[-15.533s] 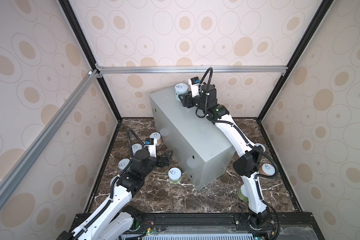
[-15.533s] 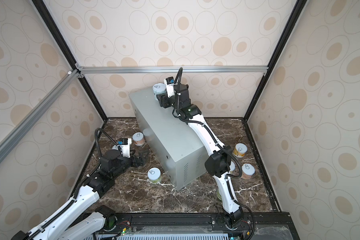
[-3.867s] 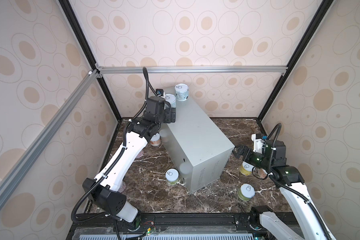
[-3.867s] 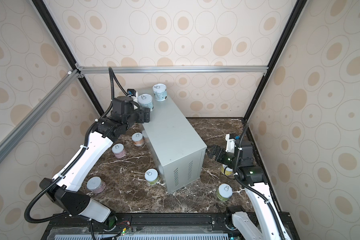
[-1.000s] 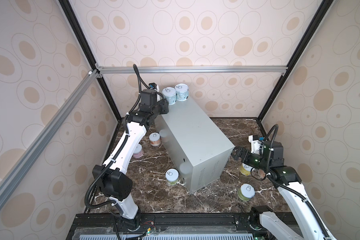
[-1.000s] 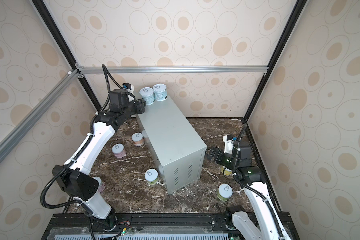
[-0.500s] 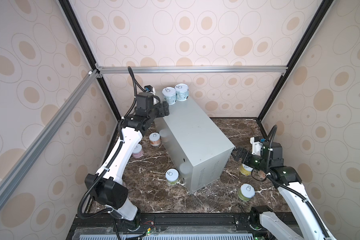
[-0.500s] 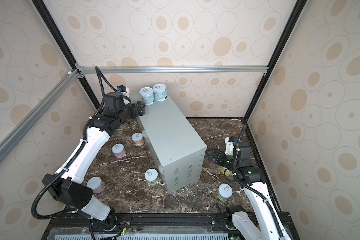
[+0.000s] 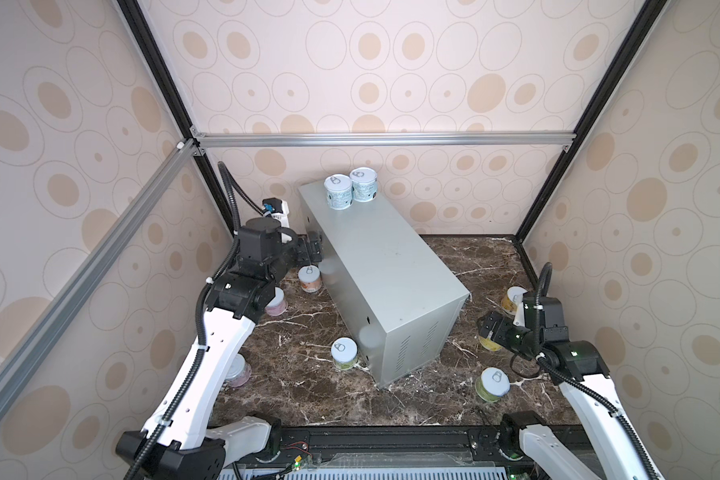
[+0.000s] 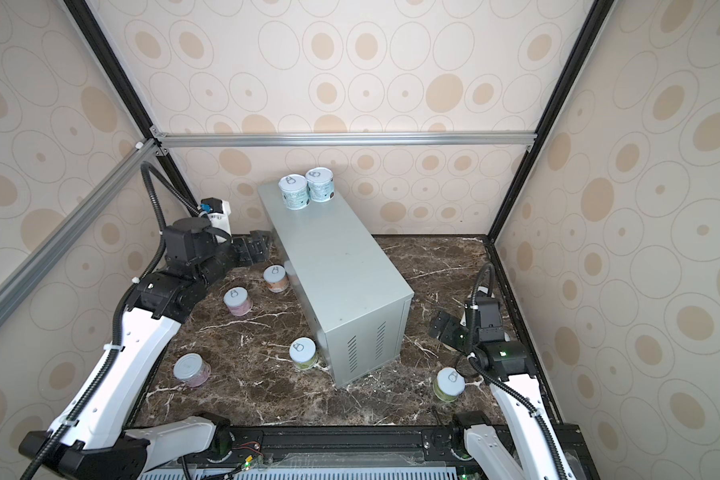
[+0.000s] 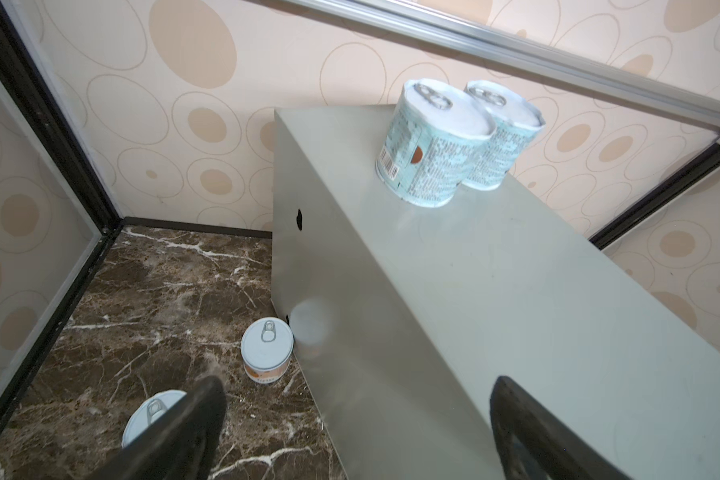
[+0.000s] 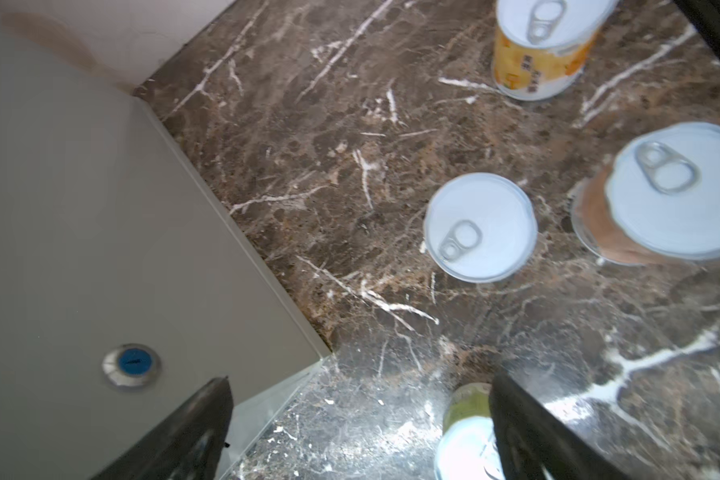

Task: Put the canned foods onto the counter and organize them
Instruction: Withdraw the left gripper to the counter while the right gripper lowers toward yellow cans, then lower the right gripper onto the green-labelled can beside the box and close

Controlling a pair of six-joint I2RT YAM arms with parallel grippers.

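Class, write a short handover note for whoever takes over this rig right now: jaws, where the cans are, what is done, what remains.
Left gripper: jaws open, empty, beside the counter's left side, near its far end.
Right gripper: jaws open, empty, above the cans right of the counter.
Done: two teal cans stand side by side at the counter's far end.
Remaining, on the marble floor: left of the counter, orange can, two pink cans, green can; right of it, by the right wrist view, yellow can, brown-labelled can, second green can, and a can showing only its lid.
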